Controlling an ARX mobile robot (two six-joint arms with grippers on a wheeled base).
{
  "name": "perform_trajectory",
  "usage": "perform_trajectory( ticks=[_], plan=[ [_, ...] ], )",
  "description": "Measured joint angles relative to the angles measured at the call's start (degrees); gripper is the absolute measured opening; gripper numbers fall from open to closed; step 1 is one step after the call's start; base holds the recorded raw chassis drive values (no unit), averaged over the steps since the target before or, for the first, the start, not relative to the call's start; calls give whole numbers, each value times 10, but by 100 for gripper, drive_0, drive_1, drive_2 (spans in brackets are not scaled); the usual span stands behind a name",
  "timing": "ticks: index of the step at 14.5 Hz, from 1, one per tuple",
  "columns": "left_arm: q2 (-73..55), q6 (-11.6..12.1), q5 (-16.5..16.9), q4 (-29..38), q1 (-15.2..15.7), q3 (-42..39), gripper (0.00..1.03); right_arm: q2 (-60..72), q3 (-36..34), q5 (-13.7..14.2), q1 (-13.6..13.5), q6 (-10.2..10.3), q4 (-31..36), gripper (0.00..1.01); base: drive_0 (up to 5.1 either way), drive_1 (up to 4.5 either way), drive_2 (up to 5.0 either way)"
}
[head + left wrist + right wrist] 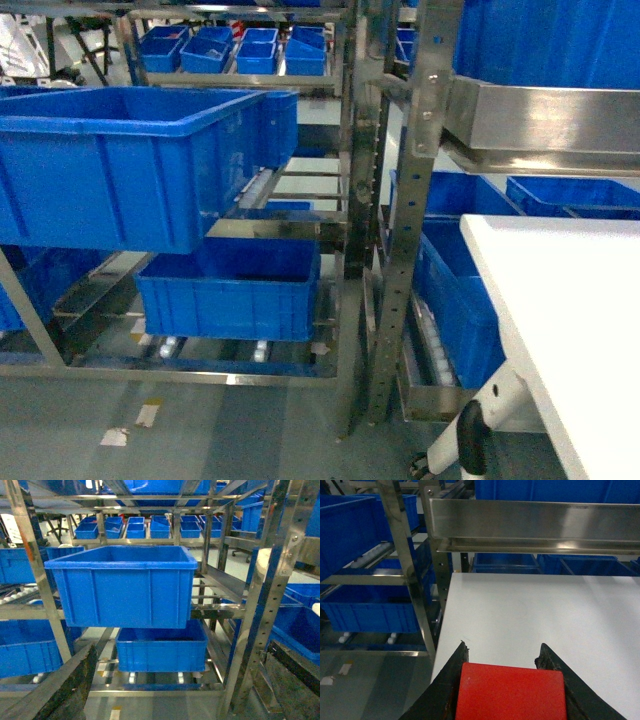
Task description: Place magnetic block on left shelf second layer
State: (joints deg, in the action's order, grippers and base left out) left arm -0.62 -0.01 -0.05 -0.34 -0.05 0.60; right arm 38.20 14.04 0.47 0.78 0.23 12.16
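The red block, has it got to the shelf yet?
Not yet. Done: the right claw is shut on the magnetic block, above the white table. Left: carrying it across to the left shelf second layer, where the big blue crate sits.

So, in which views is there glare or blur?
Head view: soft overall, glare on the shiny steel rack beam. Left wrist view: bright reflections on the steel upright post, dark end effector fingers blurred. Right wrist view: sheen on the steel rail; small glossy red block close, slightly soft.

Forward-facing views, perhaps sharing rack (350, 150)
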Motion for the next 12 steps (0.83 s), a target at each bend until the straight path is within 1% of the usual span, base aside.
perform_trajectory(
  ticks=[12],
  plan=[
    [0,0,0,2,0,0,98,1,0,0,0,0,-1,34,-501,240,240]
  ],
)
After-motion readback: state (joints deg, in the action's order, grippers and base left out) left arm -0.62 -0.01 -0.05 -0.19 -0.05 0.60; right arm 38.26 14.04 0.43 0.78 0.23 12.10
